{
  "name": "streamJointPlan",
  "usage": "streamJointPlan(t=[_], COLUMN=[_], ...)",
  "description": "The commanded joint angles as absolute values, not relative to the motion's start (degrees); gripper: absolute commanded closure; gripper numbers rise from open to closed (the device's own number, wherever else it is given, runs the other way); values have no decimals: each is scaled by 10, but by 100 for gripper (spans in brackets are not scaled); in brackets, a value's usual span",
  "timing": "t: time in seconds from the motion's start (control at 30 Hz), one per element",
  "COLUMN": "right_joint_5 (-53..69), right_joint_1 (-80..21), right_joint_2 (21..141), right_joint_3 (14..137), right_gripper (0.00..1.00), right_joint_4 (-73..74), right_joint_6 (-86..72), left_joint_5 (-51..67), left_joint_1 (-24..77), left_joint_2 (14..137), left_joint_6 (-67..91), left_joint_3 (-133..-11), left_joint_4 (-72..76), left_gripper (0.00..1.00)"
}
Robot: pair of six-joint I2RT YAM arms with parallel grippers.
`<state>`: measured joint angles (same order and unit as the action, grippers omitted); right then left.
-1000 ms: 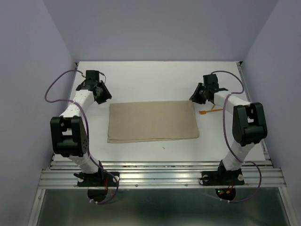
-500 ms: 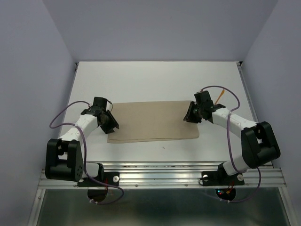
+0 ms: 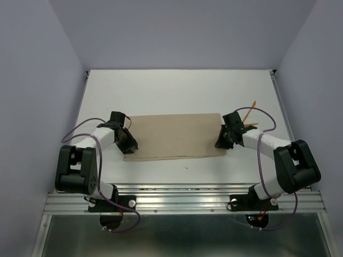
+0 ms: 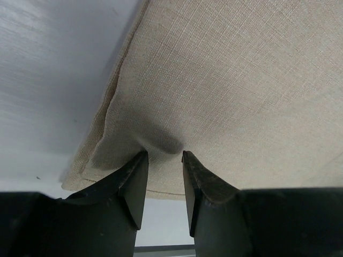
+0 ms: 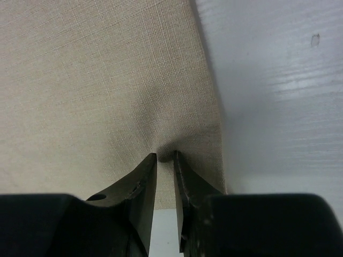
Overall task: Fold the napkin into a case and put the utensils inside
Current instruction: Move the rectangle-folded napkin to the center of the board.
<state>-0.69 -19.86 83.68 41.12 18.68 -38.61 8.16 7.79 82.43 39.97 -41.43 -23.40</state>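
**A:** Napkin [image 3: 174, 136] position?
**B:** Folded oblong, flat on the table [image 3: 177, 91]. The left gripper [image 4: 163, 155] is at its near-left corner, the right gripper [image 5: 165, 156] at its right edge.
**A:** Jaws?
**B:** Left moderately apart, tips pressing the cloth. Right narrow — nipping a pucker. Orange utensils [image 3: 247, 115] lie off the cloth, far-right.

The napkin [image 3: 174, 136] lies on the table [image 3: 177, 91], the utensils [image 3: 248, 113] apparently just off its far right corner.
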Motion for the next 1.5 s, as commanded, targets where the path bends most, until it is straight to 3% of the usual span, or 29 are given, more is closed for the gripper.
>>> streamJointPlan(t=[0.0, 0.33, 0.83, 1.1, 1.33, 1.47], right_joint_5=[-34, -33, -40, -35, -45, -49], right_joint_1=[-196, -196, -196, -196, -196, -196], right_joint_2=[881, 910, 885, 867, 900, 943], right_joint_3=[410, 500, 465, 461, 491, 528], right_gripper=[75, 75, 74, 74, 73, 73], right_joint_4=[153, 157, 182, 179, 175, 168], right_joint_6=[-394, -384, -379, -381, -382, -380], left_joint_5=[46, 6, 72, 38, 63, 62], left_joint_1=[79, 19, -25, -25, -25, -25], left_joint_2=[860, 860, 834, 832, 856, 888], left_joint_6=[374, 303, 322, 338, 325, 316], left_joint_3=[-446, -562, -435, -437, -439, -479], left_joint_4=[-231, -277, -227, -241, -216, -215], left_gripper=[57, 55, 48, 60, 100, 100])
